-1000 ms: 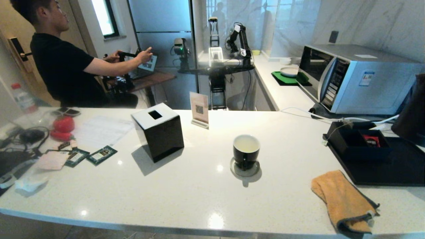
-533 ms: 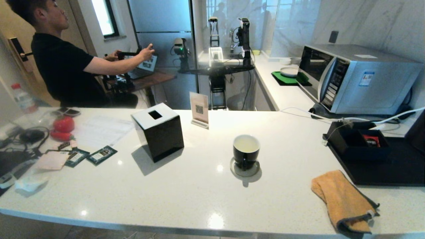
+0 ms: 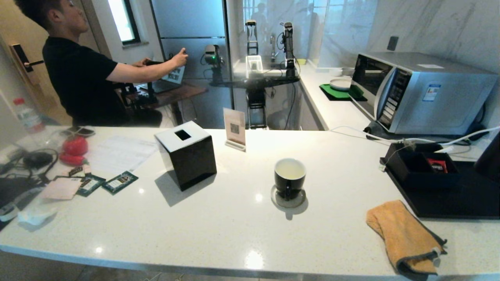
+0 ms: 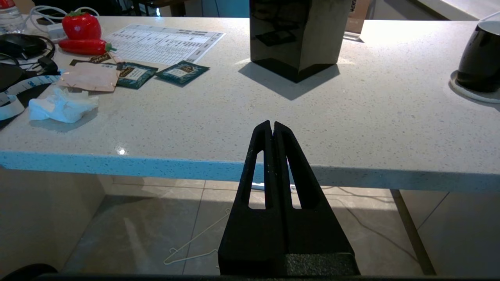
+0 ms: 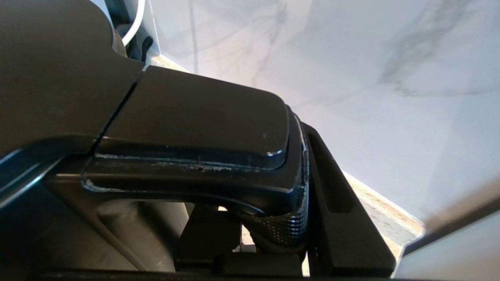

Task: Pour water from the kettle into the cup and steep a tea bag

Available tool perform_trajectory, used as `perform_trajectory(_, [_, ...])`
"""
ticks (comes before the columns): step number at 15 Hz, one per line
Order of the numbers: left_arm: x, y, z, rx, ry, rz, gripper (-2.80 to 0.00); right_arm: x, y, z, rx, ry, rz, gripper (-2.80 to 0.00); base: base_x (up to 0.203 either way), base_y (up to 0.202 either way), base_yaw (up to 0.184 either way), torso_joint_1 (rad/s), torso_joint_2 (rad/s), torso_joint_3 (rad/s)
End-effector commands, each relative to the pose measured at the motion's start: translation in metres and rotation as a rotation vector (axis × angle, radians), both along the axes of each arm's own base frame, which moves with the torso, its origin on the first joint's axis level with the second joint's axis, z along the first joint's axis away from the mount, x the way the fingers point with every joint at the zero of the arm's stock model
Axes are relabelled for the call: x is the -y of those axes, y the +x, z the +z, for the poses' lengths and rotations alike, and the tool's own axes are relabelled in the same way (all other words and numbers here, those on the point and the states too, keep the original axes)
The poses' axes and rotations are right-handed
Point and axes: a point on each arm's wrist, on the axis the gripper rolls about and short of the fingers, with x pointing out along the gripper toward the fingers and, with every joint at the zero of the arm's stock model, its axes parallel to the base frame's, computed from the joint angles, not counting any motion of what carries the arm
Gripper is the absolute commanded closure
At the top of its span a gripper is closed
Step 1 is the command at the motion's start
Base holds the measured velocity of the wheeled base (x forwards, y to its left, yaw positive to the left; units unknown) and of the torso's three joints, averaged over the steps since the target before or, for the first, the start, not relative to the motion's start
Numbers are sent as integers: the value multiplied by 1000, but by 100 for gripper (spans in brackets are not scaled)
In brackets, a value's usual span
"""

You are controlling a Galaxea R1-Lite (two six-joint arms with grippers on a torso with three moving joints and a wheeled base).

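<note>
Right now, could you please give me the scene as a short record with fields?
cup: upright on the coaster, mid-counter
kettle: at the far right, mostly out of the head view
right gripper: shut on the kettle's handle
left gripper: shut, empty, in front of the counter's edge
cloth: near the front edge, right of the cup

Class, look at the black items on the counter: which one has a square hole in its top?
The black cube tissue box, standing left of the cup. The cup is round with a white inside; the box has flat sides.
</note>
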Motion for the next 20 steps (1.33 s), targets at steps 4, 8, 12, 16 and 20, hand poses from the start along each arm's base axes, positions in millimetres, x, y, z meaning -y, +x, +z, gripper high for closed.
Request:
perform_trajectory(4, [0, 0, 0, 1, 0, 1, 0, 14, 14, -20, -12, 10, 2, 0, 0, 0, 0, 0, 0, 0])
perform_trajectory(8, [0, 0, 0, 1, 0, 1, 0, 18, 18, -30, -33, 19, 5, 0, 0, 0, 0, 0, 0, 0])
perform_trajectory(12, [0, 0, 0, 2, 0, 1, 0, 20, 21, -40, -51, 34, 7, 0, 0, 0, 0, 0, 0, 0])
perform_trajectory(16, [0, 0, 0, 1, 0, 1, 0, 25, 25, -49, -42, 23, 7, 0, 0, 0, 0, 0, 0, 0])
perform_trajectory(20, [0, 0, 0, 1, 0, 1, 0, 27, 29, -59, -55, 12, 10, 0, 0, 0, 0, 0, 0, 0])
